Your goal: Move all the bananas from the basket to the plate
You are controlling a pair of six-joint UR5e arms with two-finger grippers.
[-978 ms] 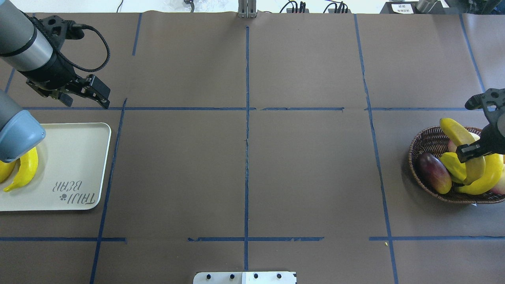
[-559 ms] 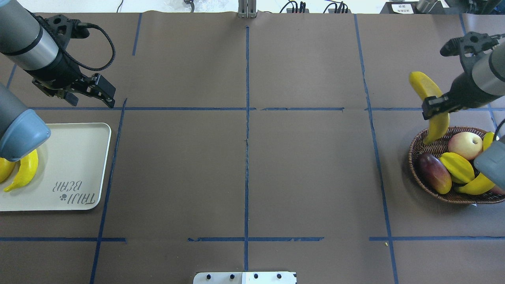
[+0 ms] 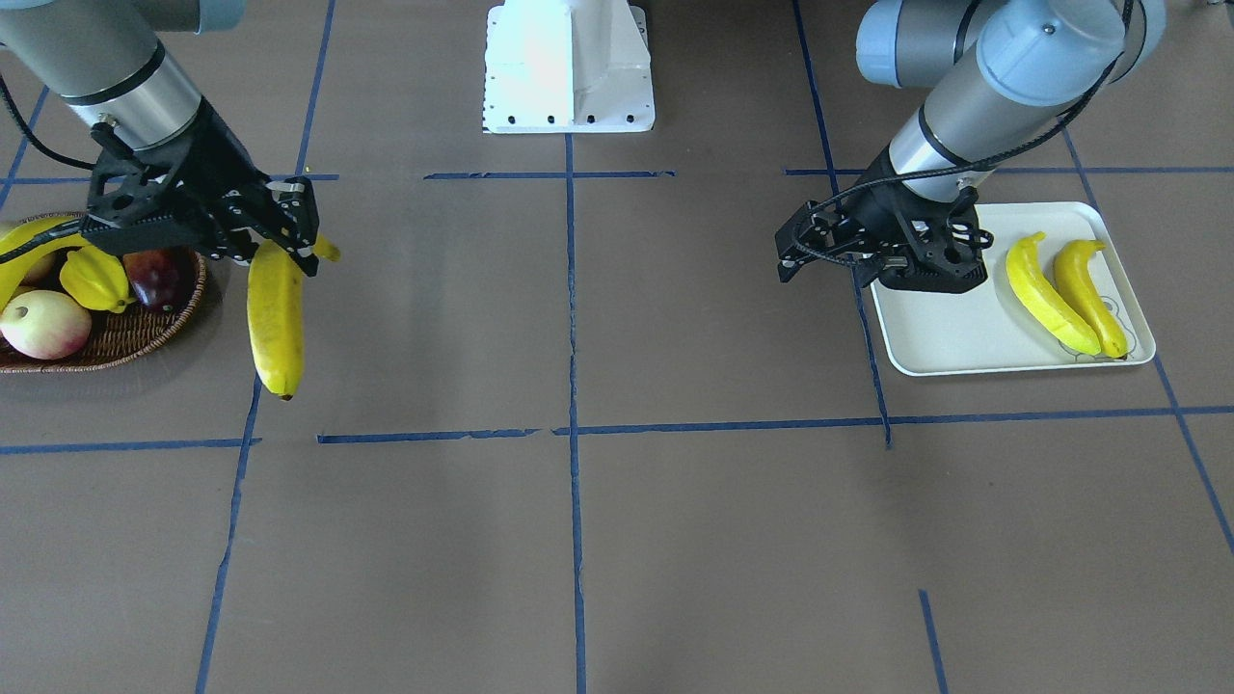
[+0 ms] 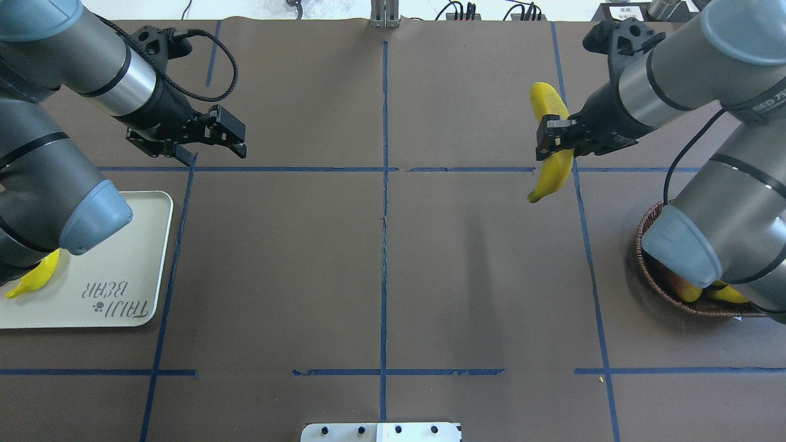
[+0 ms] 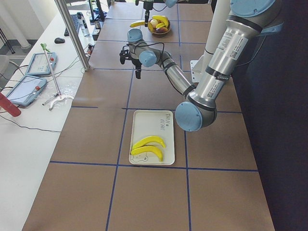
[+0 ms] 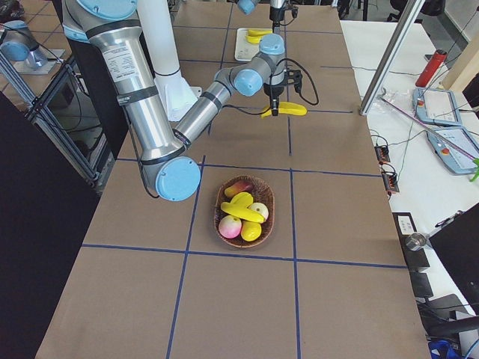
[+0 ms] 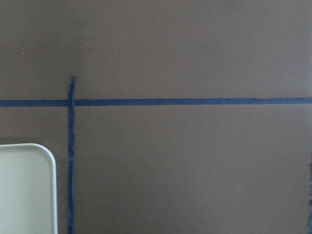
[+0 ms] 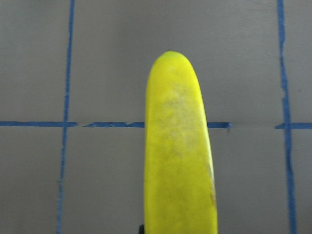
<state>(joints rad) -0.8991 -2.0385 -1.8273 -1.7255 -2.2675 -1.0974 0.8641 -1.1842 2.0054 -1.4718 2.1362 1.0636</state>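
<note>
My right gripper (image 4: 556, 142) is shut on a yellow banana (image 4: 554, 175) and holds it in the air, left of and beyond the wicker basket (image 4: 649, 270). The banana hangs lengthwise and also shows in the front view (image 3: 275, 323) and the right wrist view (image 8: 178, 156). One more banana (image 3: 24, 255) lies in the basket (image 3: 135, 333). Two bananas (image 3: 1046, 294) (image 3: 1089, 289) lie side by side on the cream plate (image 3: 954, 337). My left gripper (image 4: 206, 144) is open and empty, just beyond the plate's (image 4: 123, 245) far right corner.
The basket also holds an apple (image 3: 43, 323), a starfruit (image 3: 94, 278) and a dark mango (image 3: 159, 275). The brown table has blue tape lines (image 4: 384, 245). My right arm's elbow (image 4: 681, 245) covers most of the basket from above.
My right gripper has lifted the banana out of the basket and carried it up and left toward the table's middle. My left gripper has moved right, away from the plate.
</note>
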